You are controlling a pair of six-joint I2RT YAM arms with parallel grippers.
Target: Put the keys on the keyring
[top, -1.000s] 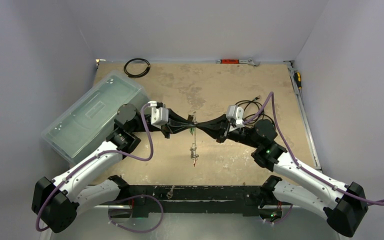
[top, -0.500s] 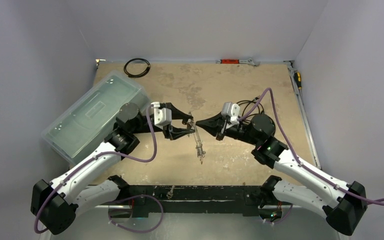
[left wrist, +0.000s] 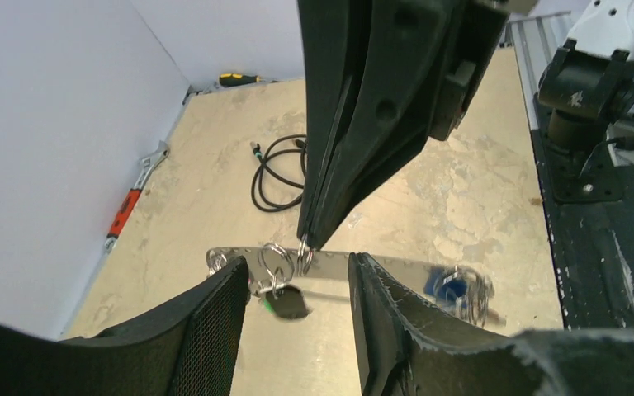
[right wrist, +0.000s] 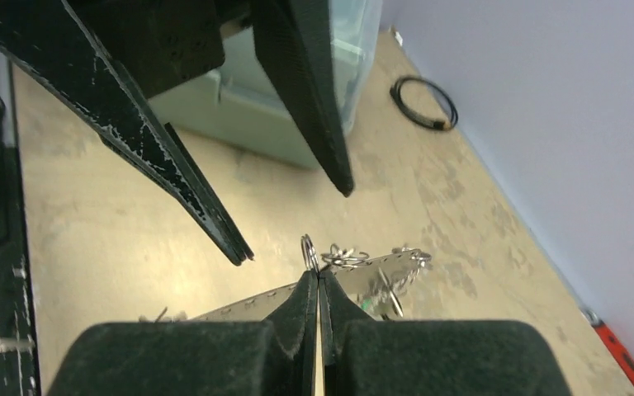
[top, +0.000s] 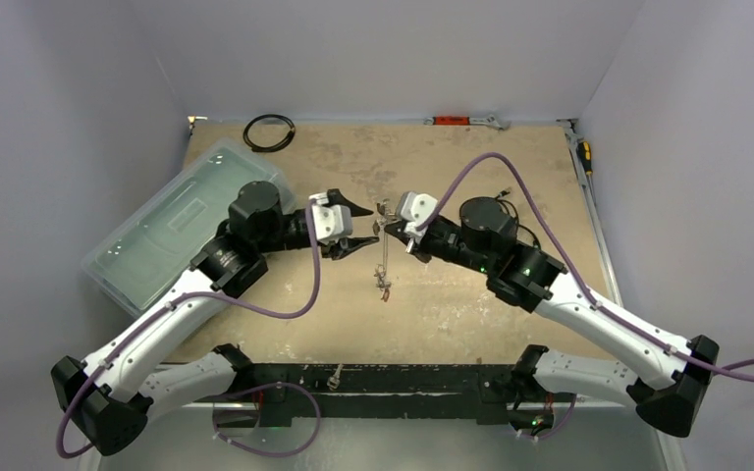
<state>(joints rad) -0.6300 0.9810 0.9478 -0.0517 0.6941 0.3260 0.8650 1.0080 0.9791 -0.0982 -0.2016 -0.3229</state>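
The keyring (left wrist: 396, 271) looks like a shiny silver band edge-on, hanging above the table at mid-table (top: 383, 250). My right gripper (top: 387, 228) is shut on a small split ring at its upper edge (right wrist: 307, 252), so the keyring hangs from those fingertips (left wrist: 318, 223). Keys dangle from it: one with a black and green tag (left wrist: 290, 304), one with a blue tag (left wrist: 446, 285), and several bunched at the low end (top: 385, 290). My left gripper (top: 364, 228) stands open just left of the keyring. Its fingers (left wrist: 206, 330) stop short of the band without touching it.
A clear plastic box (top: 182, 231) lies at the left beside my left arm. A black coiled cable ring (top: 268, 131) sits at the back left and a loose black cable (left wrist: 276, 173) behind my right arm. A red-handled wrench (top: 466, 121) and a screwdriver (top: 582, 155) lie along the far edges.
My left gripper has opened and let go of the keyring, staying just to the left of it. The right gripper, still shut, has carried the keyring slightly farther back.
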